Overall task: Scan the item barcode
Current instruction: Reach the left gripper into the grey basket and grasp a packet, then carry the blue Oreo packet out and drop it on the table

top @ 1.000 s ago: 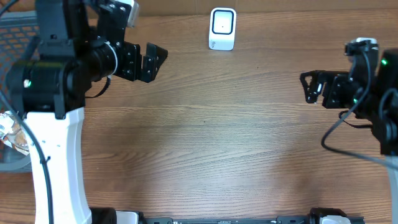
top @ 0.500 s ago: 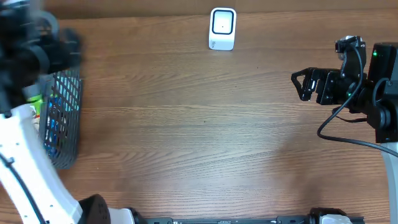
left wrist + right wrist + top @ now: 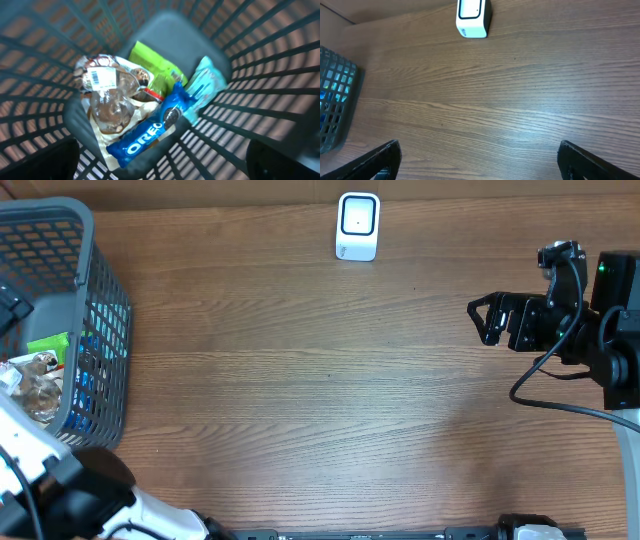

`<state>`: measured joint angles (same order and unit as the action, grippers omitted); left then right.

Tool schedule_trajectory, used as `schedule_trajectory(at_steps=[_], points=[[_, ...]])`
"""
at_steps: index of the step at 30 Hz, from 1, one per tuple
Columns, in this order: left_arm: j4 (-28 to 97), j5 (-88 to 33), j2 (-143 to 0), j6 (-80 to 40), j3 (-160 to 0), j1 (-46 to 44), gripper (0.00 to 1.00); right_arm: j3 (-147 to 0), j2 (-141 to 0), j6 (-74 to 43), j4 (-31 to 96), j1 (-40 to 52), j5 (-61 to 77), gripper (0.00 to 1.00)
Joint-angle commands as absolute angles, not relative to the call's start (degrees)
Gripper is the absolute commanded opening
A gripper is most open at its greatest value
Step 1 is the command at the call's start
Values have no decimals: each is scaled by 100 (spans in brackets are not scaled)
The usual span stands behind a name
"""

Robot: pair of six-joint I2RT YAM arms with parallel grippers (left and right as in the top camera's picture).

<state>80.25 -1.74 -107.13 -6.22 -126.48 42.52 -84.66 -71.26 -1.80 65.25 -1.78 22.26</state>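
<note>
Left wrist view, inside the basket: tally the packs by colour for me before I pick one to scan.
Blue Oreo pack: 1
Green pack: 1
Pale teal pack: 1
Clear pack with a white barcode label: 1
Total: 4 visible; anything buried underneath cannot be seen.

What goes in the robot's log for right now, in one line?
left gripper: open over basket | right gripper: open above table | Oreo pack: in basket | scanner: on table, nothing before it
</note>
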Motion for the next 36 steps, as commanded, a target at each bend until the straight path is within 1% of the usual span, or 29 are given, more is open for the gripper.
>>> schedule_trajectory(at_steps=[1,8,17,21,26,29,30,32,33,35,36], points=[[8281,-148,-11308,-158,-12724,4239,93,-8611,-7107,-211,6510,-178,2261,100],[8978,-152,-12409,-78,-12722,4239,80,-8611,-7116,-211,6482,-178,2259,100],[9072,-261,-13275,119,-12722,4143,75,-8611,-7220,-213,6510,-178,2261,100],[8923,-316,-13353,132,-12674,4121,73,-8611,-7220,-211,6490,-178,2259,100],[8687,-443,-13353,263,-12473,4032,72,-8611,-7225,-211,6464,-178,2257,100],[8353,-427,-13353,309,-12070,3898,72,-8584,-7249,-213,6469,-178,2259,100],[8272,-429,-13353,325,-11959,3863,70,-8584,-7262,-213,6469,-178,2257,100],[8200,-427,-13353,325,-11852,3820,65,-8584,-7286,-213,6458,-178,2259,100],[8187,-427,-13353,325,-11843,3800,59,-8584,-7295,-213,6445,-178,2259,100],[8180,-403,-13349,322,-11848,3782,39,-8584,-7299,-213,6438,-178,2259,100],[8191,-397,-13347,322,-11869,3780,26,-8584,-7299,-213,6438,-178,2259,100]])
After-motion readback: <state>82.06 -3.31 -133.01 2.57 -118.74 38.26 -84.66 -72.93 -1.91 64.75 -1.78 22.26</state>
